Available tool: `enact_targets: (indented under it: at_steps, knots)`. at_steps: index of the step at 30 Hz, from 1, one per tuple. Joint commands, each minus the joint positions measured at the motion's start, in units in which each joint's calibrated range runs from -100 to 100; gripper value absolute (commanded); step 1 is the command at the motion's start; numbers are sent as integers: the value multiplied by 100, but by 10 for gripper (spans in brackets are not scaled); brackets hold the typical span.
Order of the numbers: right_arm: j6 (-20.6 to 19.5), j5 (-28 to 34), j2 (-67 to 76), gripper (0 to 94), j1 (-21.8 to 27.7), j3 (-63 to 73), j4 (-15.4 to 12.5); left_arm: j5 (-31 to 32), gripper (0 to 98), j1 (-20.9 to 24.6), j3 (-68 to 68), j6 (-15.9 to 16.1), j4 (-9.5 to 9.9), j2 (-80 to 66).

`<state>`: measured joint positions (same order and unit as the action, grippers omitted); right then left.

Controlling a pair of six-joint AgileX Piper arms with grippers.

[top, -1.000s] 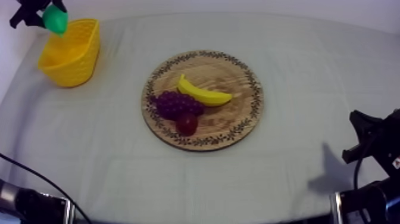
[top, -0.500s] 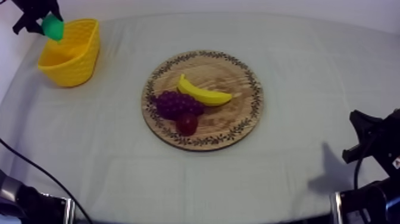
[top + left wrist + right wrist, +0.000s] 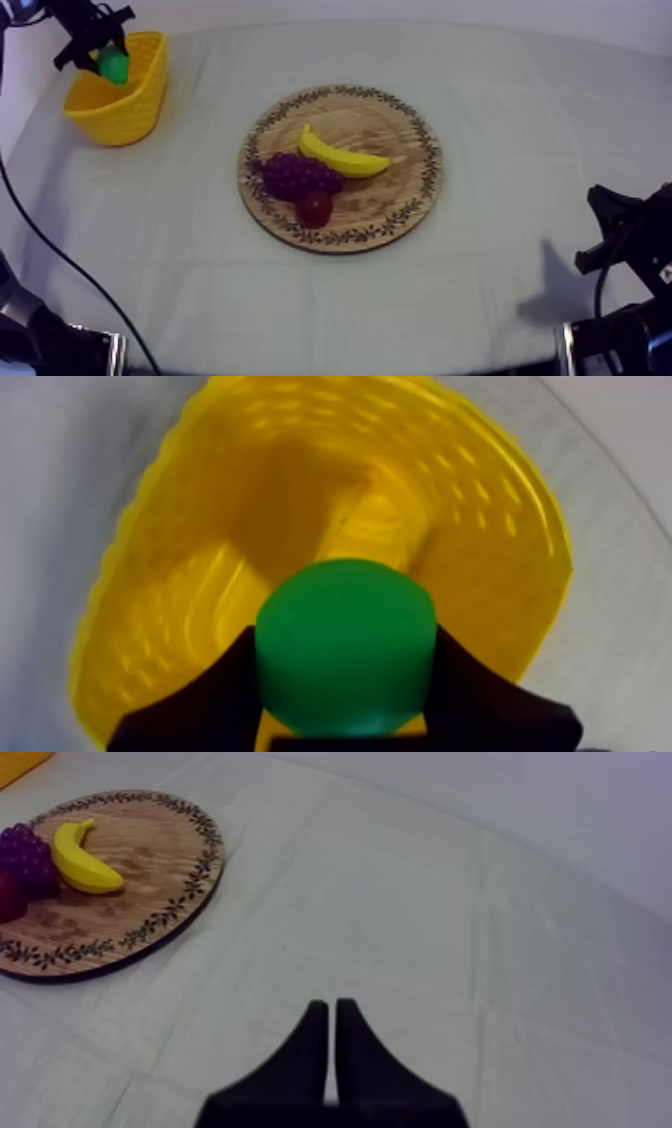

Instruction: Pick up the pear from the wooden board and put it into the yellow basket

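Pale under its grey-white cover, the bench (image 3: 520,120) holds few things, and the action is at its far left corner. The left hand (image 3: 100,48) is closed round the pear (image 3: 114,67), with a black finger (image 3: 200,701) pressed against each side of the green fruit. It holds the pear in the air over the mouth of the yellow basket (image 3: 130,100), near the far rim. In the left wrist view the basket's ribbed inside lies directly below the fruit.

I judge the task nearly finished. The pear is off the wooden board (image 3: 340,240) and has been brought to the basket, but it is not yet inside. What remains is to lower it a little, let go of it and draw the arm clear.

The parts of the basket's inside not hidden by the pear show nothing lying there. The board, in the middle of the bench and well apart from the basket, carries the banana (image 3: 340,155), the bunch of grapes (image 3: 295,175) touching it, and the small red fruit (image 3: 314,207) just beside the grapes.

The right hand (image 3: 331,1010) rests over bare cloth near its own side, fingers pressed together on nothing.
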<state>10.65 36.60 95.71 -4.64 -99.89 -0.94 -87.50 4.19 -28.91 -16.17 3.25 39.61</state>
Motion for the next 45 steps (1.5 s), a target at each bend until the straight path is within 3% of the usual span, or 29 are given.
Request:
enact_targets:
  at_steps: [1, 6, 17, 23, 28, 38, 45]
  knots:
    - [2, 1, 4, 4, -3, 0, -1, 45, 307, -3, -41, 10, -9, 205]
    - [2, 1, 4, 4, -3, 0, -1, 105, 362, 16, -193, 39, -49, 431]
    - [2, 1, 4, 4, -3, 0, -1, 117, 723, 65, -206, 108, -172, 522]
    - [2, 1, 4, 4, -3, 0, -1, 237, 820, 105, 5, 158, -291, 442]
    - [2, 1, 4, 4, -3, 0, -1, 305, 777, 87, 211, 230, -283, 256]
    - [2, 1, 4, 4, -3, 0, -1, 308, 474, -36, 800, 166, -138, -474]
    - [2, 1, 4, 4, -3, 0, -1, 349, 319, -105, 1332, 253, -135, -1280]
